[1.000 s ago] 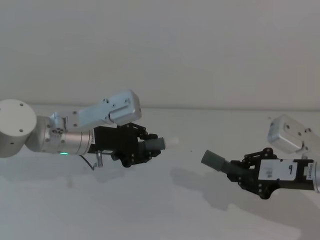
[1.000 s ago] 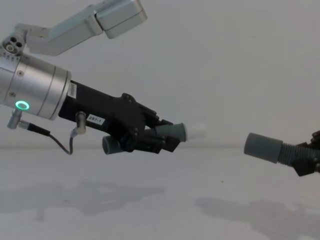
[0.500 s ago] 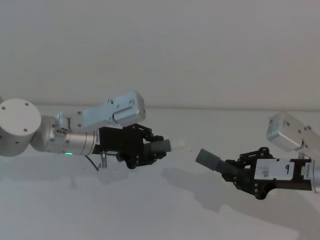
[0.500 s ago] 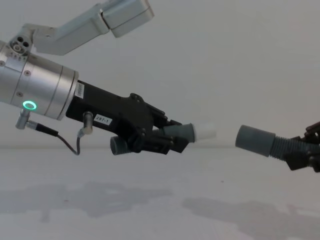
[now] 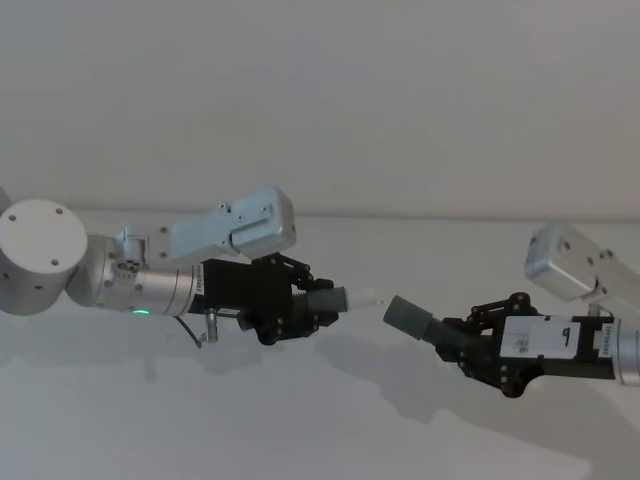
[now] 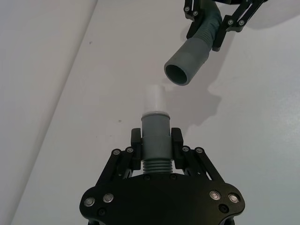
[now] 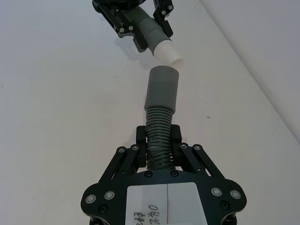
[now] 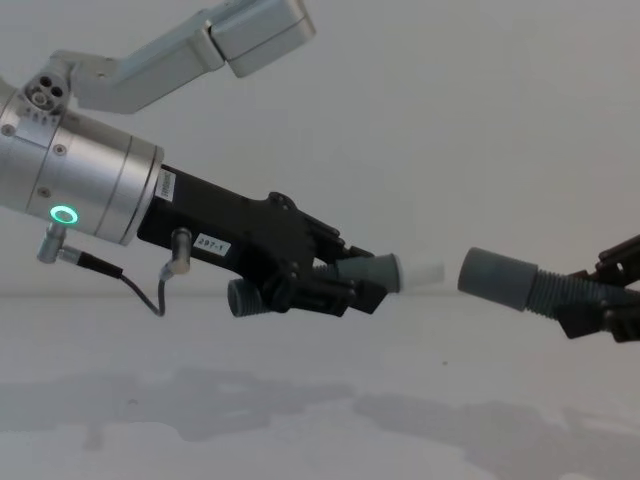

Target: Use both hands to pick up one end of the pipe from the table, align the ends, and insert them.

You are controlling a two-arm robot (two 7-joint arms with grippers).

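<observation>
Left gripper is clamped on a short grey tube that has a pale white tip; in the left wrist view the fingers pinch the tube's smooth collar just ahead of a ribbed section, and the tube's rear end pokes out below the gripper in the chest view. Right gripper grips the corrugated hose on its ribs, with the smooth cuff leading; the rest of the hose behind its fingers is hidden by the gripper body, and in the chest view the right gripper is cut off at the frame edge. Both pieces are held up off the white table, and their shadows fall on the surface below. The white tip and the cuff's open mouth are near each other but apart, with a small gap showing in the chest view. In the head view the cuff sits slightly lower than the tip and angles up toward it, so the axes are not quite in line. Nothing stands between the two ends. Behind is a plain pale wall. Against the frames from a second ago, both arms have moved inward and the gap between tip and cuff has narrowed from wide to small.
</observation>
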